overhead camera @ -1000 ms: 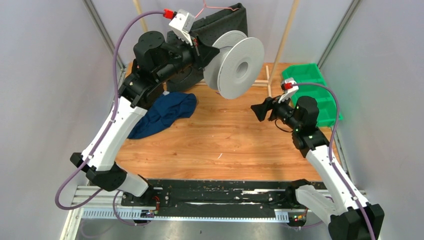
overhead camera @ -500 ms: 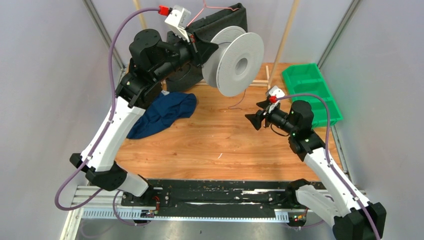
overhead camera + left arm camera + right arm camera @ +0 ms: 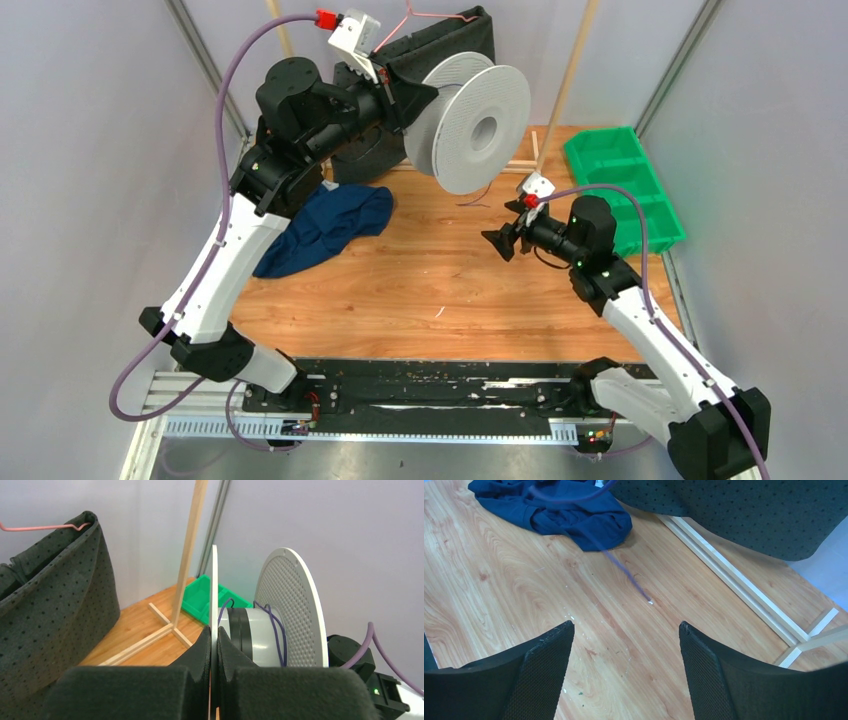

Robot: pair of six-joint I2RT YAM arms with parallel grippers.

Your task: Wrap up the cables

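Note:
My left gripper (image 3: 405, 95) is shut on the near flange of the grey-white spool (image 3: 470, 120) and holds it high above the table's back. In the left wrist view the pads (image 3: 214, 630) pinch the thin flange edge, with the spool's far flange (image 3: 290, 605) beyond. The thin dark cable (image 3: 272, 625) loops round the hub. Its loose end hangs below the spool (image 3: 478, 197). My right gripper (image 3: 493, 240) is open and empty, well above the table under the spool. In the right wrist view (image 3: 624, 625) the cable (image 3: 624, 575) dangles ahead of the fingers, apart from them.
A blue cloth (image 3: 330, 225) lies at the left of the wooden table. A green bin (image 3: 625, 185) stands at the right edge. Dark dotted fabric (image 3: 450, 45) hangs on a pink hanger at the back. A wooden frame (image 3: 570, 70) stands behind the spool, its base rails on the table (image 3: 734, 582).
My right arm has moved left toward the table's middle, under the spool. My left arm lifted the spool slightly, then held still. The cable end now hangs in view below the spool.

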